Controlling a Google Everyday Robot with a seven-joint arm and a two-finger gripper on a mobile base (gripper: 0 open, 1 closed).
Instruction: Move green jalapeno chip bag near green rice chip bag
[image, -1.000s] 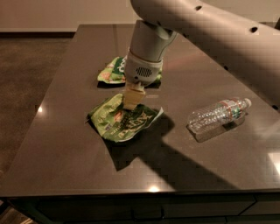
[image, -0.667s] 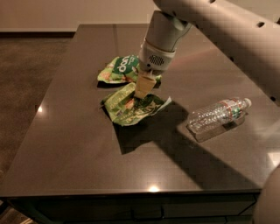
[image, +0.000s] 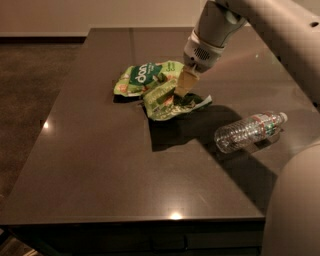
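The green jalapeno chip bag (image: 167, 103) is a crumpled light-green bag, lifted off the dark table and touching or overlapping the near right edge of the green rice chip bag. The green rice chip bag (image: 145, 76) lies flat just behind it, bright green with a dark label. My gripper (image: 183, 91) comes down from the upper right, its tan fingers (image: 185, 83) opening on the top of the jalapeno bag. The bag's shadow falls on the table below it.
A clear plastic water bottle (image: 248, 131) lies on its side to the right. The dark table (image: 100, 165) has its front edge near the bottom and its left edge beside brown carpet. My arm (image: 280, 30) spans the upper right.
My gripper has carried the jalapeno bag up and back toward the rice chip bag; the gap between the two bags has closed.
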